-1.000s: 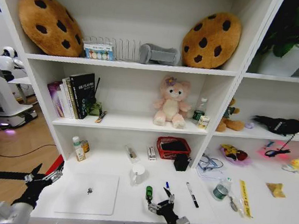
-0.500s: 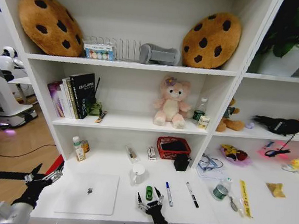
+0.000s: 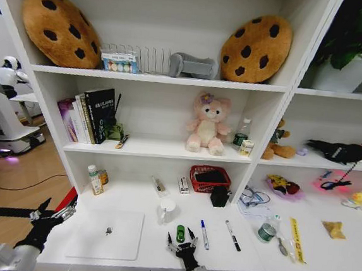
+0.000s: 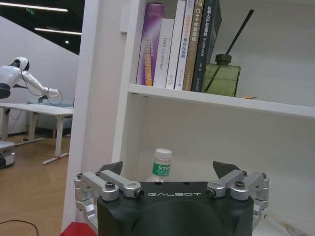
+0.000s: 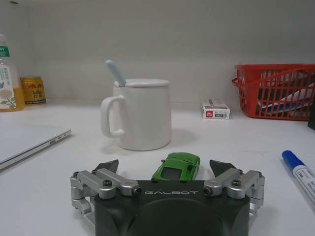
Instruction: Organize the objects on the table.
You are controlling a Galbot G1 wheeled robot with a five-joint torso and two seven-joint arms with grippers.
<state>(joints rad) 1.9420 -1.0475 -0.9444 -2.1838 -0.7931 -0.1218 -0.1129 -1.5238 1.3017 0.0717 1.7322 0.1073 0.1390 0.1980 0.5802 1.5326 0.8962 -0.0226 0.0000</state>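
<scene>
On the white table point(image 3: 322, 257), a tiny green toy car point(image 3: 180, 233) lies just ahead of my right gripper point(image 3: 181, 242), which is open. The right wrist view shows the car point(image 5: 175, 167) low between the spread fingertips of that gripper point(image 5: 165, 166), untouched. A blue-capped pen point(image 3: 204, 234) point(image 5: 301, 173) and a black pen point(image 3: 233, 235) lie to the right of it. The silver laptop point(image 3: 106, 233) point(image 5: 29, 142) rests shut on the left. A small green-labelled bottle point(image 3: 266, 232) stands farther right. My left gripper point(image 3: 53, 215) point(image 4: 170, 168) hovers open off the table's left end.
A white mug point(image 3: 167, 209) point(image 5: 140, 114) with a spoon stands right behind the car. Behind that sit a red basket point(image 3: 209, 178) point(image 5: 278, 91), a small box point(image 5: 215, 108) and a white bottle point(image 3: 94, 180) point(image 4: 161, 162). Shelves with books and plush toys rise above the table.
My right gripper has moved left, from in front of the blue-capped pen to in front of the green toy car. It has stayed open. The left arm has not moved.
</scene>
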